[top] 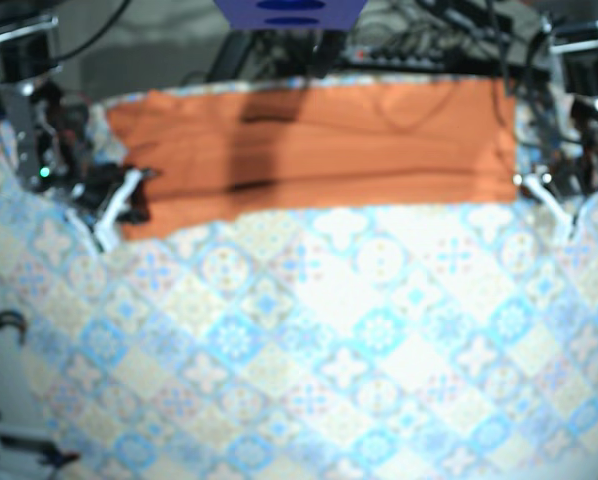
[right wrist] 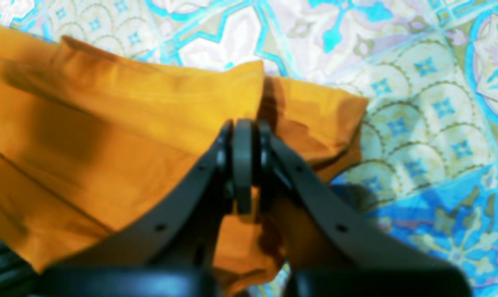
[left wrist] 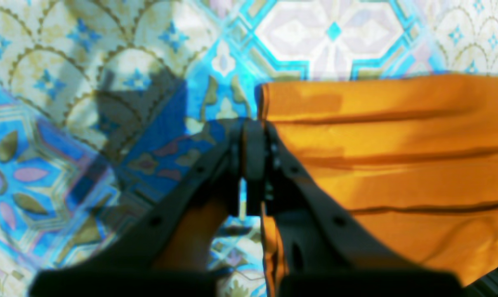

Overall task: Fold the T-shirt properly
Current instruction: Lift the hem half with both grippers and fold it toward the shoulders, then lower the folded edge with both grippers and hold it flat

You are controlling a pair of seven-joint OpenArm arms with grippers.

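The left gripper point(left wrist: 253, 126) is pinched closed on a corner of the orange T-shirt point(left wrist: 389, 156), and the right gripper point(right wrist: 244, 124) is clamped tight on the opposite end; the shirt lies as a long folded band across the far edge of the patterned tablecloth point(top: 309, 330)

Bright hard light, dark shadows on the T-shirt point(top: 379, 150) and tablecloth point(left wrist: 46, 62); every view soft, base haziest.
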